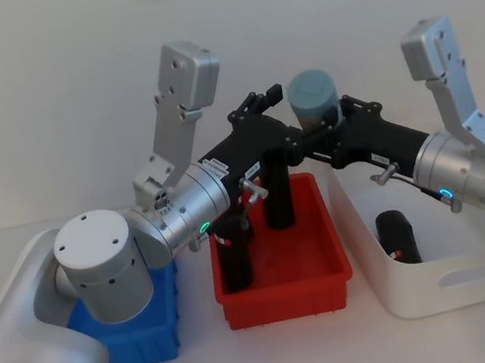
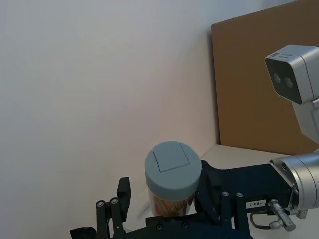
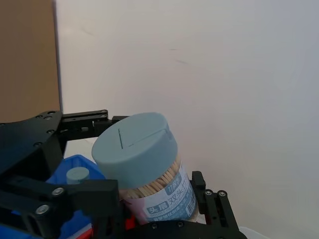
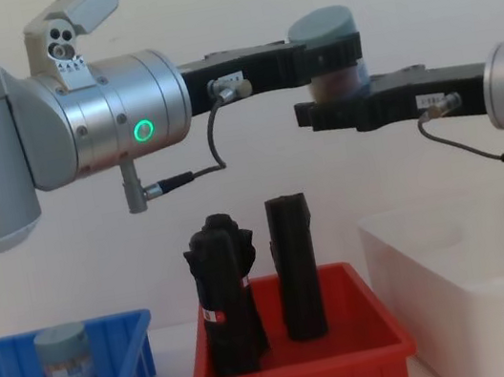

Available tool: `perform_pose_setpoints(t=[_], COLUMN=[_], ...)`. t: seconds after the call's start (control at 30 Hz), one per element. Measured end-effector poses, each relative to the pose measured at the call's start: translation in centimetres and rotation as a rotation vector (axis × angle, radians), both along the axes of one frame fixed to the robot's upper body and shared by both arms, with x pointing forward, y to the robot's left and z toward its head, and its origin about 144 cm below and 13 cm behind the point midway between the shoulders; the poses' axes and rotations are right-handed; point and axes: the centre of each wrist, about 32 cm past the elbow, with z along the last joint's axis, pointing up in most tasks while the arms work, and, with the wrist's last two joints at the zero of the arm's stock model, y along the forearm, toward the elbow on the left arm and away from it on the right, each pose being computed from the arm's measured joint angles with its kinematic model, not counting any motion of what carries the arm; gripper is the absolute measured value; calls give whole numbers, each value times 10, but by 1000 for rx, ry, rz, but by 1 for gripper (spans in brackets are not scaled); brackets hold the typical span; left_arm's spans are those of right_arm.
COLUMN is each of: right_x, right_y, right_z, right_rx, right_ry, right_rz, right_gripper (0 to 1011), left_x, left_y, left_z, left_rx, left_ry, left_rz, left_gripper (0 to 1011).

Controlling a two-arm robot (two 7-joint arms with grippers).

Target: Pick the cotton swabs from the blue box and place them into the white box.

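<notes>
handover mid-air above red bin (image 1: 282,271) | cotton swabs tub (image 1: 313,97) sitting between left gripper (image 1: 279,104) and right gripper (image 1: 329,124) | right clamping it, left opening | left should be releasing only once right is holding firm | white box (image 1: 447,284) below right

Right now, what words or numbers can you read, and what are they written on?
"双头": on the label of the raised cotton swabs tub; the characters around it are partly hidden.
"1B3-1", roughly: on a white tag on the right hand; the middle sign is unsure.
Label on the second tub in the blue box: too blurred to read.
</notes>
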Motion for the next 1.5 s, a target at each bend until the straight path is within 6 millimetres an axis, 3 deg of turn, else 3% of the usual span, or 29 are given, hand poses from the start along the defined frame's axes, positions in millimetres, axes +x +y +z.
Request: perform_pose_setpoints(t=[0.1,0.87,1.27,1.5], right_x=[-1,-2,3,9], right_y=[-3,-24,-26,-25], right_z=[-2,-23,-38,-43], right_rx=[9,127,168,156], right_ry=[0,32,143,238], right_rz=[-28,-334,-474,-514], right_gripper=[709,709,709,871], left_x=[0,0,0,0], left_y=[0,0,0,0], left_z=[0,0,0,0], left_rx=[0,-2,-2,-2], left_ry=[0,0,0,0], left_rz=[0,0,0,0], left_gripper=[1003,1004,1004,1004])
